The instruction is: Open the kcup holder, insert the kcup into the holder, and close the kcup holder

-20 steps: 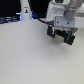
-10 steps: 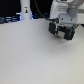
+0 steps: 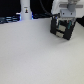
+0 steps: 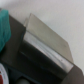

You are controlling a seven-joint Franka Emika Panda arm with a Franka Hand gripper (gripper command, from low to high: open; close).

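Exterior view: the white Panda arm (image 3: 66, 11) reaches down at the upper part of the exterior view's right, over a wide pale desk (image 3: 35, 55). Its gripper (image 3: 63, 34) is dark and hangs just above the desk surface, with 2 fingers pointing downward and a visible gap between them, so it looks parted and holds nothing that can be seen. The picture is too blurred to say how wide the gap is. At the far edge of the desk, toward the exterior view's left, stands a white upright object (image 3: 25, 10) with a blue glow at its foot, against a dark background. It is well apart from the gripper.

The wrist view shows the kcup holder (image 4: 42, 52) close up: a black boxy unit seen at a slant, with a pale, shiny strip along 1 edge of its top. It rests on the pale desk. A teal shape (image 4: 4, 27) sits at the picture's edge just beside the holder. A small white and reddish round thing (image 4: 2, 75) shows at the corner. No pod with a green top can be made out in either view.
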